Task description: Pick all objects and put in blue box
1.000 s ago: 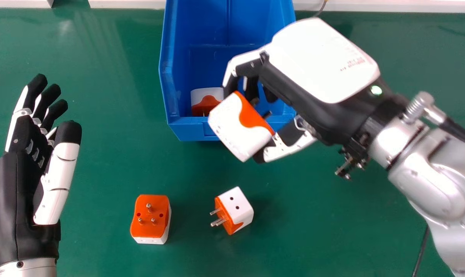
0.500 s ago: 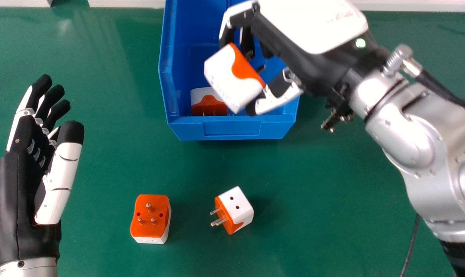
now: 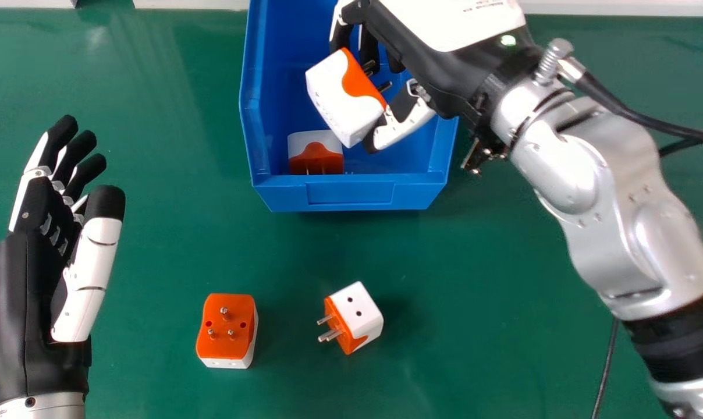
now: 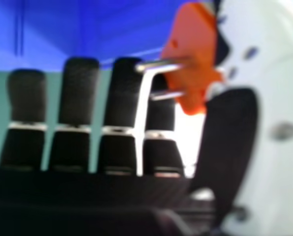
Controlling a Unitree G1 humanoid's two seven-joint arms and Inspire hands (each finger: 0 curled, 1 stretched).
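White and orange, the gripped plug (image 3: 343, 102) is over the blue box (image 3: 351, 195), pinched between thumb and fingers of the right hand (image 3: 433, 58). It lies to the left and near side of that hand, slanting from far left to near right, prongs turned toward the palm. Letting go looks like the next step, though its near corner may knock the boxed plug (image 3: 315, 157). Nearer the robot, the orange-topped plug (image 3: 226, 329) and white-topped plug (image 3: 360, 308) wait on the table (image 3: 153, 174); the left hand (image 3: 25, 279), fingers partly bent, is idle beside them.
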